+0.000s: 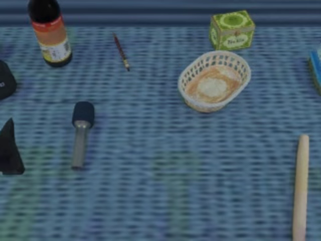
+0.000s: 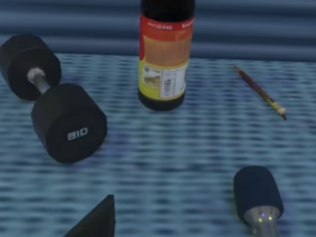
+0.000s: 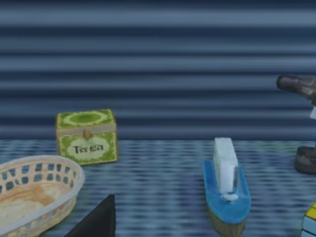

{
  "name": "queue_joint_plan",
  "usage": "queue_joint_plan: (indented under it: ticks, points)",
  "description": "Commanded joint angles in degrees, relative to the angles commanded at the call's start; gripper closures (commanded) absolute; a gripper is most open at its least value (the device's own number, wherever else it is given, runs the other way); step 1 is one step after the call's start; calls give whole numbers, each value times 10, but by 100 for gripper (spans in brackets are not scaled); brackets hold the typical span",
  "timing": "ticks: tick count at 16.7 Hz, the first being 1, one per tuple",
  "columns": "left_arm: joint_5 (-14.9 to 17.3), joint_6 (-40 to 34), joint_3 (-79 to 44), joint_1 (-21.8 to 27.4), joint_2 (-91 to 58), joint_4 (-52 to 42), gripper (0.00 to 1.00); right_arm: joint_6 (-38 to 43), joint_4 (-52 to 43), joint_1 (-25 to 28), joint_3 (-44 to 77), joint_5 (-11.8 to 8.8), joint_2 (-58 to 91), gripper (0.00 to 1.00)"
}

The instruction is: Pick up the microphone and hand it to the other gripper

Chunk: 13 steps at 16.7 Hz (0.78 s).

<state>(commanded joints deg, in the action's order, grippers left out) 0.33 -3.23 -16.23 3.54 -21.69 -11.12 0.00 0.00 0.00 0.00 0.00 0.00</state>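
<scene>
The microphone (image 1: 81,134) lies flat on the blue mat at the left. Its dark foam head points to the far side and its grey handle to the near edge. In the left wrist view the head (image 2: 256,193) shows low down, with the handle cut off by the frame. My left gripper (image 1: 10,148) sits at the table's left edge, left of the microphone and apart from it, open and empty. Only one black finger (image 2: 101,219) of it shows in its wrist view. My right gripper is outside the top view. One of its fingers (image 3: 98,219) shows, and it holds nothing.
A dark bottle (image 1: 50,32) and a black dumbbell (image 2: 66,123) stand at the far left, with a red pencil (image 1: 121,51) beside them. A white basket (image 1: 186,75), a green tea box (image 1: 231,30), a blue scrubbing brush (image 3: 227,187) and a pale wooden rod (image 1: 301,186) occupy the right half.
</scene>
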Motion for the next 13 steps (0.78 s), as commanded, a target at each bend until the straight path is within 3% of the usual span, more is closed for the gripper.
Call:
queue_joint_plan:
  ticks: [13]
  points:
    - [9, -85, -424, 96, -682, -313, 0, 0, 0, 0, 0, 0, 0, 0]
